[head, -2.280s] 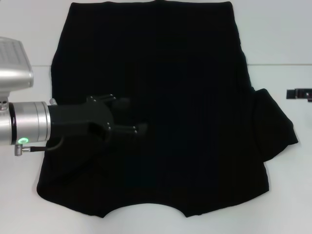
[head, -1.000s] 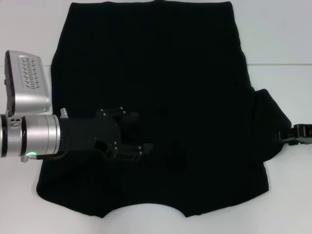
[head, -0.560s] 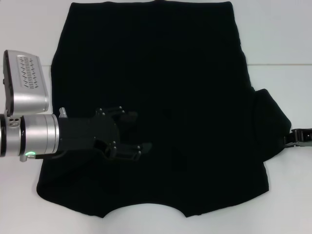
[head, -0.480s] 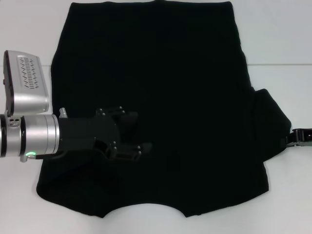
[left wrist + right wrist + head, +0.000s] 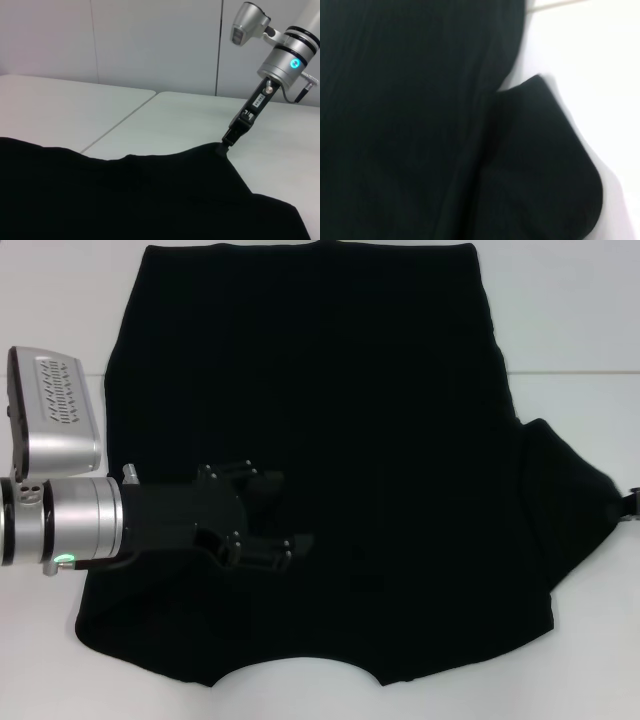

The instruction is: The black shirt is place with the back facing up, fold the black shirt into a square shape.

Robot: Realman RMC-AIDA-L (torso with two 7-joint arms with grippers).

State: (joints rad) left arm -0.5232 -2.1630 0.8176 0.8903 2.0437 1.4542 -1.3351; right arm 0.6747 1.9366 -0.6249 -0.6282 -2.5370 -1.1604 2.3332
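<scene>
White table (image 5: 570, 320) carries the black shirt (image 5: 350, 440) spread flat; left gripper (image 5: 285, 510), fingers apart, hovers over its left-near area, while right gripper (image 5: 227, 142) pinches the right sleeve tip, apparently to pull it outward

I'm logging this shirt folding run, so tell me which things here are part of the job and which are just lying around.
Part of the job:
- black shirt, spread flat
- left gripper, over the shirt's left half
- right gripper, fingers pinching the right sleeve tip

Lying about:
- nothing loose; only the white table
</scene>
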